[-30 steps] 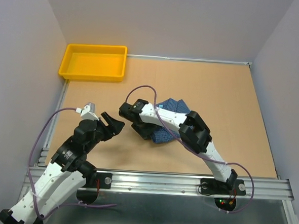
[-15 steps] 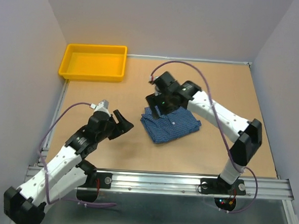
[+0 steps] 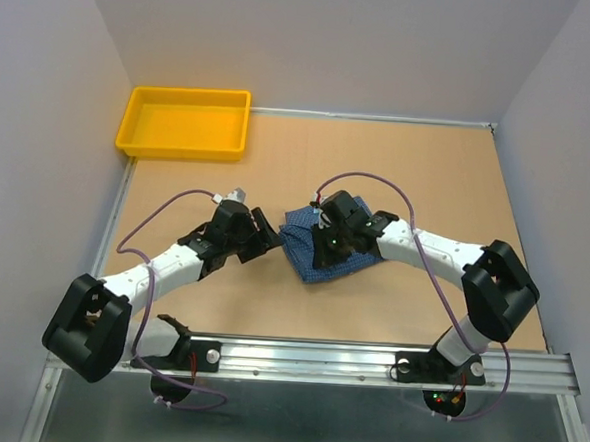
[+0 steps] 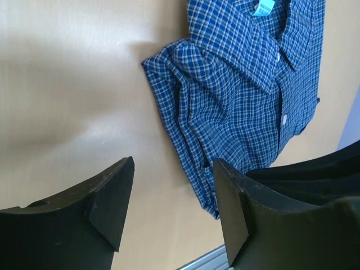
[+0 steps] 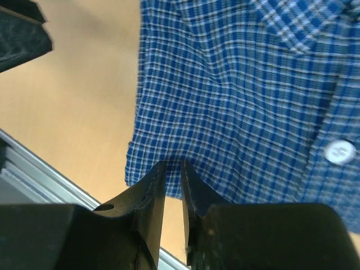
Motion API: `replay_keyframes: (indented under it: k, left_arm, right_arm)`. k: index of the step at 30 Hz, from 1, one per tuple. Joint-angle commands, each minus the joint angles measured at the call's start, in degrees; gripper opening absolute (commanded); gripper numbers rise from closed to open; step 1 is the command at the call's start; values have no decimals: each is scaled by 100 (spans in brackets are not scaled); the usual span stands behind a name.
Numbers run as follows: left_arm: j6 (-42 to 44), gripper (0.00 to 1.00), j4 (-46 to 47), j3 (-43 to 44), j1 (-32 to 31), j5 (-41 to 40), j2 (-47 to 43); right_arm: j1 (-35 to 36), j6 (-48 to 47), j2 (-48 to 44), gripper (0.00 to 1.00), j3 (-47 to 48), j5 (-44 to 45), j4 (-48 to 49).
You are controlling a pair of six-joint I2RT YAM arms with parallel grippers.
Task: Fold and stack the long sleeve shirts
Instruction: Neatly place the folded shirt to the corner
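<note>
One long sleeve shirt (image 3: 307, 265), blue small-check with pale buttons, lies folded mid-table. The left wrist view shows its collar, a tag and the stacked left folds (image 4: 242, 73). My right gripper (image 3: 324, 250) is above the shirt's near-left part. Its jaws are almost together above the cloth (image 5: 242, 95) near the hem, seen at the right gripper (image 5: 173, 164). My left gripper (image 3: 265, 241) stands open just left of the shirt's edge. Bare table and a bit of the shirt lie between its jaws in its own view (image 4: 174, 169), and the right finger (image 4: 230, 202) overlaps the shirt's near corner.
A yellow tray (image 3: 184, 154) sits at the far left corner. The aluminium rail (image 3: 367, 361) runs along the near table edge and shows in both wrist views (image 4: 202, 261) (image 5: 50, 174). Grey walls close in the left, right and back.
My right gripper rose a little over the shirt's near-left part and its jaws closed. My left arm stretched right, bringing its gripper up to the shirt's left edge.
</note>
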Motion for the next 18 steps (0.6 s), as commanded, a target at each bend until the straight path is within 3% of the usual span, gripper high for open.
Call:
replay_keyframes:
  k: [1, 6, 18]
  left_arm:
    - [-74, 69, 691, 225, -9, 110, 288]
    - [-171, 68, 1094, 199, -9, 189, 799]
    - [-259, 67, 1798, 330, 0, 391, 1739]
  right_arm:
    - [171, 338, -184, 23, -489, -497, 1260]
    - [313, 250, 230, 23, -1000, -1149, 1269]
    - [322, 268, 441, 24, -1747, -1061, 1322]
